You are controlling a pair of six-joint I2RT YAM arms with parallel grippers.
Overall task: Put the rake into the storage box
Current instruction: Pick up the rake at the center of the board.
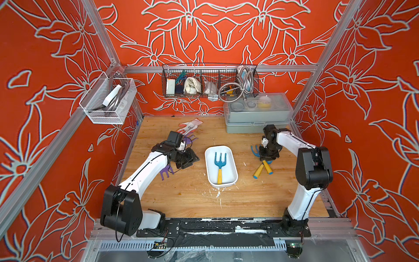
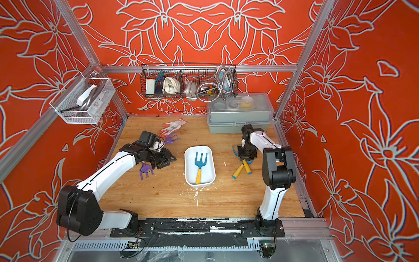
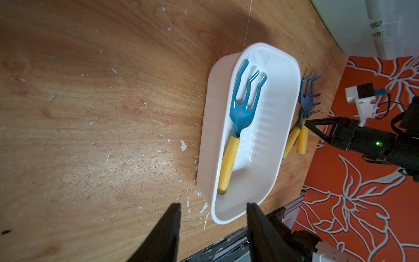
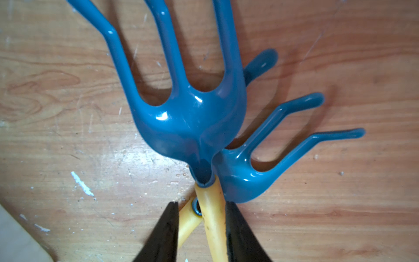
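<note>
Right gripper (image 4: 201, 203) is down on the crossed pair at the right of the frame in both top views. Its jaws are narrow and straddle the yellow handle of the upper rake (image 4: 192, 118). One finger sits against that handle and the other stands off it. In the gap shows the handle of the lower rake (image 4: 247, 174), crossing underneath, so there is no clamp on it. Both blue heads fan away from the gripper over the tabletop (image 4: 68, 136).

Out to centre frame is the white storage box (image 1: 229, 163), set apart from the pair. A third rake (image 1: 219, 163) lies lengthwise inside it, tines toward the back wall.

On the box's other side the left gripper (image 3: 213, 204) hovers, jaws moderately apart with nothing between them. A purple rake (image 1: 164, 173) pokes out under that arm. A second purple rake (image 1: 191, 138) and a glove (image 1: 190, 124) lie behind it. A grey lidded box (image 1: 257, 114) sits at the upper right of the tabletop, behind the right arm.
</note>
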